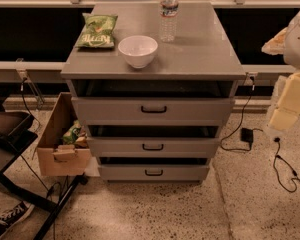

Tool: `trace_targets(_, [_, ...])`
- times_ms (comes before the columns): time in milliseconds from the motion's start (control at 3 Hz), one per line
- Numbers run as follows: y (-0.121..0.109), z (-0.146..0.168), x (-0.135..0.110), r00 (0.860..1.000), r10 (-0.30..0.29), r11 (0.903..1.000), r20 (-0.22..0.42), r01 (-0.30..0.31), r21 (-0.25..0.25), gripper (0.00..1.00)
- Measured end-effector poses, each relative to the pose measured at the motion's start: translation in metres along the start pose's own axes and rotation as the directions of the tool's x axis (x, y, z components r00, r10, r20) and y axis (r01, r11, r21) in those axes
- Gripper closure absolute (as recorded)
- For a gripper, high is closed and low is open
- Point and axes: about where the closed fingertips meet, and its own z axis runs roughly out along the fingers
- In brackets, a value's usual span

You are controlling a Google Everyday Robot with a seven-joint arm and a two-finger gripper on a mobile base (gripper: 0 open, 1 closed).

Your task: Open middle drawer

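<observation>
Camera view shows the middle drawer (190,147) below the front edge of the tabletop (205,49), with its long front running left to right. It lies left of and lower than the gripper (290,101), which is beyond the right edge. The jaws are open.

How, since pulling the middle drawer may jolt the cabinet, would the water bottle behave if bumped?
The water bottle is tall and narrow, standing upright on the cabinet top, so it probably tips easily. Round-bodied, it would likely roll once down. The end effector sits at the view's right edge, apart from the bottle.
</observation>
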Motion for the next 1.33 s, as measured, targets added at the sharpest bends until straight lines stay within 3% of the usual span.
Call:
trace_targets(333, [0.0, 0.0, 0.0, 1.0, 0.0, 1.0, 0.0, 0.0, 0.0, 0.0])
trace_targets(667, [-0.001, -0.013, -0.003, 0.999, -0.006, 0.9993, -0.044, 0.008, 0.036, 0.0])
trace_targets(1000, [0.018, 0.026, -0.018, 0.998, -0.021, 0.9995, -0.056, 0.022, 0.022, 0.0])
trace_targets(1333, [0.04, 0.129, -0.011, 0.991, -0.029, 0.9993, -0.13, 0.025, -0.029, 0.0])
